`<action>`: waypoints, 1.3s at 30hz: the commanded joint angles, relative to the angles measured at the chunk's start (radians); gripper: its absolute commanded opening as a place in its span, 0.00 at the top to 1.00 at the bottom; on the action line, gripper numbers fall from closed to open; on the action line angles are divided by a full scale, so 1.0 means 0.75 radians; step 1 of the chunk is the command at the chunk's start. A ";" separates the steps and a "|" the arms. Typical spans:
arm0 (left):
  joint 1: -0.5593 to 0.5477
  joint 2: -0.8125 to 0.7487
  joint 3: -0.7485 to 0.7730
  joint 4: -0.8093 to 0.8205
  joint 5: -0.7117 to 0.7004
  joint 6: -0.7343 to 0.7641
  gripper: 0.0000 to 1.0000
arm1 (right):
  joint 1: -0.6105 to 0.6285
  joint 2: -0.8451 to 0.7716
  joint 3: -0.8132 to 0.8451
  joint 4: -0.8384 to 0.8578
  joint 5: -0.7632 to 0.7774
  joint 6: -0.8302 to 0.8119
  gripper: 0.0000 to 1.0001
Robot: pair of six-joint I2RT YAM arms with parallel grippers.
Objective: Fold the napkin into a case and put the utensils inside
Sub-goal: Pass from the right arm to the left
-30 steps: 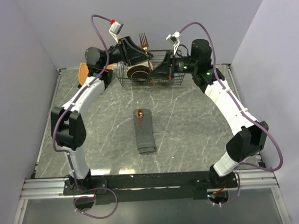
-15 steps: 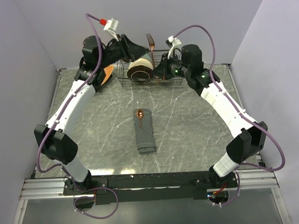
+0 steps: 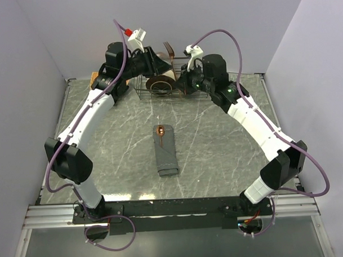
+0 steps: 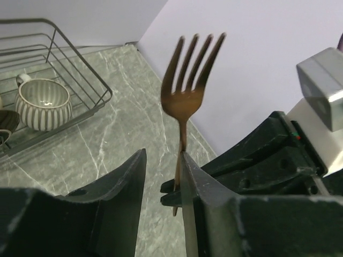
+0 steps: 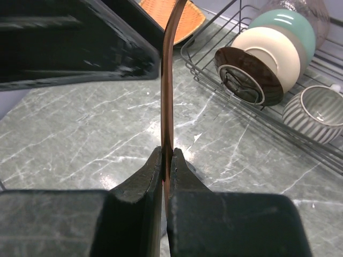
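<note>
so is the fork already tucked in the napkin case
No, the fork stands upright, pinched by the right fingers up by the rack, while the case holds only a spoon.

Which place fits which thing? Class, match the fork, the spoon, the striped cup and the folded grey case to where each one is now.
Things:
1. fork
2. spoon
3. striped cup
4. case

Places:
A. inside the wire rack
B. lying flat mid-table
C. upright, pinched between the right arm's fingers
D. tucked into the case, bowl showing

Pairs: 1-C, 2-D, 3-A, 4-B
</note>
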 commanded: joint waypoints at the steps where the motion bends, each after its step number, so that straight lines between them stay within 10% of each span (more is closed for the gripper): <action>1: -0.005 0.006 0.076 -0.018 0.011 0.018 0.63 | 0.013 -0.075 0.028 0.045 0.000 -0.047 1.00; 39: 0.069 -0.090 -0.113 0.371 0.309 -0.106 0.60 | -0.004 -0.067 -0.019 0.053 -0.028 -0.030 1.00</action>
